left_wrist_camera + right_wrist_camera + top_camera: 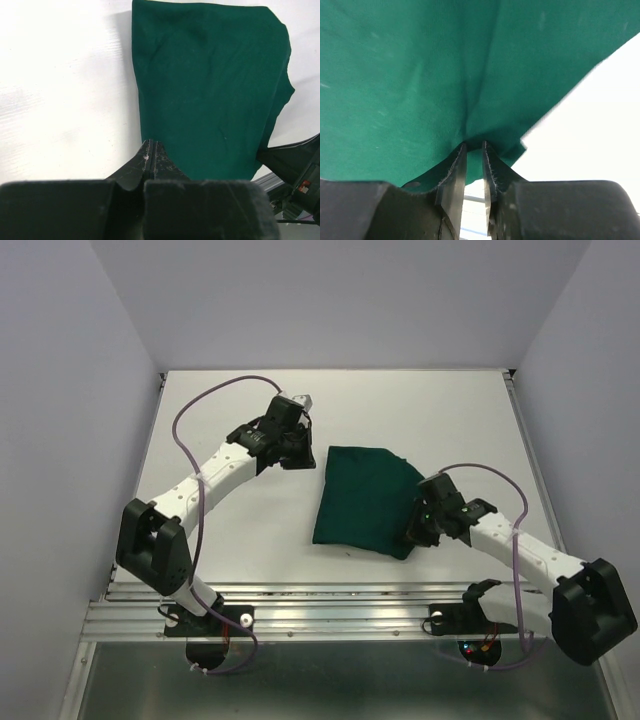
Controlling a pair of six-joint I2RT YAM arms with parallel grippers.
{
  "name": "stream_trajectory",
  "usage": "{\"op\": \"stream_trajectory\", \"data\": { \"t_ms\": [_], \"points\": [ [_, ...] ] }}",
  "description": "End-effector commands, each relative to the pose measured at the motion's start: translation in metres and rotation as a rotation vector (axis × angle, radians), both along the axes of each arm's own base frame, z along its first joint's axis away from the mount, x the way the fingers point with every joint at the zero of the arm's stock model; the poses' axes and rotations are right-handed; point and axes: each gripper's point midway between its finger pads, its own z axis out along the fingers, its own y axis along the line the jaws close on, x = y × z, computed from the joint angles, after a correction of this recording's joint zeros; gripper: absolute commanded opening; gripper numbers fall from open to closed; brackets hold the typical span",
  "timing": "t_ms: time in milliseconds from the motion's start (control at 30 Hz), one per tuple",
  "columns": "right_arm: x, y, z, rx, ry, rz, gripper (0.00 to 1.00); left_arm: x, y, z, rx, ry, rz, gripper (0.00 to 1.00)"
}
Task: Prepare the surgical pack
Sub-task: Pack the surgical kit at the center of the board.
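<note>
Now: drape (362, 502) lies mid table (260, 545), long axis 12-to-6. My right claw (474, 146) is clamped on its 4 o'clock edge; left claw (150, 147), pressed together, empty, sits off its 11 o'clock corner.

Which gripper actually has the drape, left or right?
The right gripper: the green drape puckers in between its jaws. The left gripper is shut empty over bare table beside the cloth.

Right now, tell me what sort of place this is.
Likely a robot lab test cell: a white tabletop boxed by pale walls, a ribbed aluminium rail at its near edge, one folded dark green cloth.
</note>
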Motion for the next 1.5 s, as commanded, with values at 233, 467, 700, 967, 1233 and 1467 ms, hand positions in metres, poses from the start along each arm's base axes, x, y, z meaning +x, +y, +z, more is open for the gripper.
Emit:
{"op": "stream_trajectory", "data": {
  "t_ms": [233,467,700,967,1233,1467],
  "points": [
    [0.077,-0.028,0.067,-0.228,-0.256,-0.107,0.46,-0.002,0.004,0.034,-0.033,-0.081,0.0,0.0],
    [0.111,-0.005,0.07,-0.232,-0.271,-0.013,0.59,-0.004,0.006,0.034,-0.034,-0.086,0.0,0.0],
    [0.118,0.012,0.037,-0.19,-0.219,0.015,0.53,-0.004,0.003,0.03,-0.039,-0.075,-0.007,0.0],
    [0.107,0.04,0.005,-0.068,-0.152,0.065,0.18,-0.001,0.004,0.028,-0.02,-0.078,-0.01,0.0],
    [0.108,0.101,0.007,0.036,-0.161,0.152,0.11,0.001,0.01,0.031,-0.004,-0.091,0.017,0.0],
    [0.119,0.154,0.024,0.193,-0.165,0.189,0.17,0.002,0.014,0.029,0.006,-0.089,0.033,0.0]
  ]
}}
